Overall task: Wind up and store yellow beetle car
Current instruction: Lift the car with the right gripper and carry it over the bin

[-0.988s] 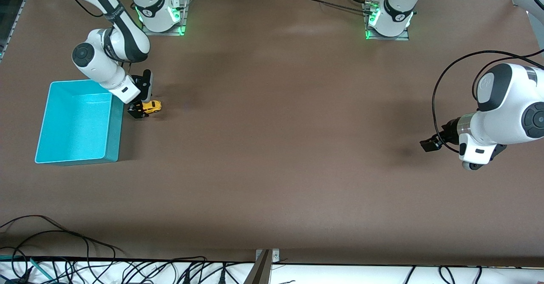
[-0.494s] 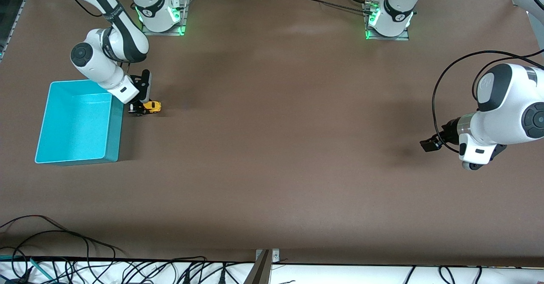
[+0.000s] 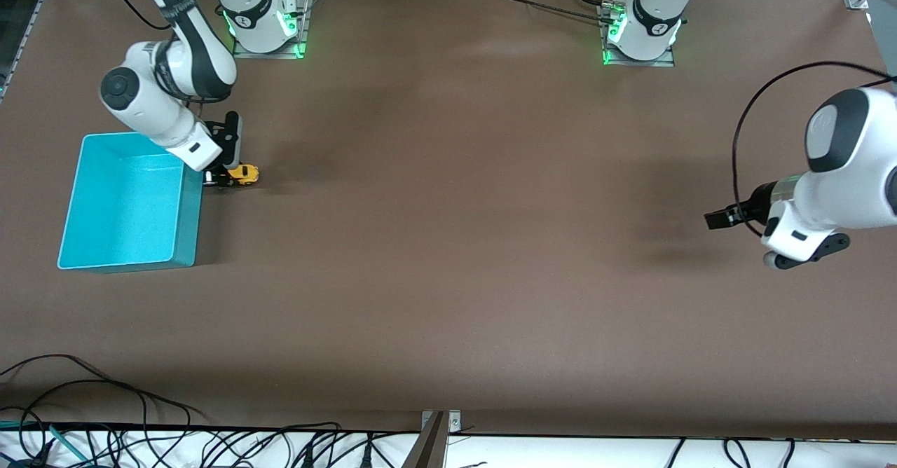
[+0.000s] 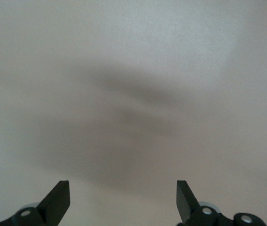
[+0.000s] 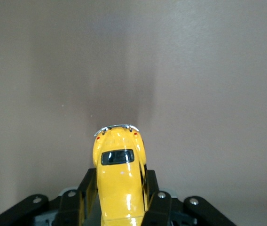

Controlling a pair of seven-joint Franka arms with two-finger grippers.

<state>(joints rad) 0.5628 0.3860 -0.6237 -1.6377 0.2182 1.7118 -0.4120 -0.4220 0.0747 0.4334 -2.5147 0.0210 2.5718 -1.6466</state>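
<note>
- So the right gripper (image 3: 218, 178) is pinching the yellow beetle car (image 3: 242, 174) by its sides, right beside the turquoise bin (image 3: 183, 205), at the right arm's end of the table.
- In the right wrist view the car (image 5: 120, 181) sticks well out past the fingers (image 5: 158, 202).
- Left gripper (image 4: 123, 197) is spread wide, holding nothing, moving over bare table at the other end.
- My worry: with that much overhang the car could twist or pop loose, landing outside the bin.
- It could also snag on the bin wall going in.
</note>
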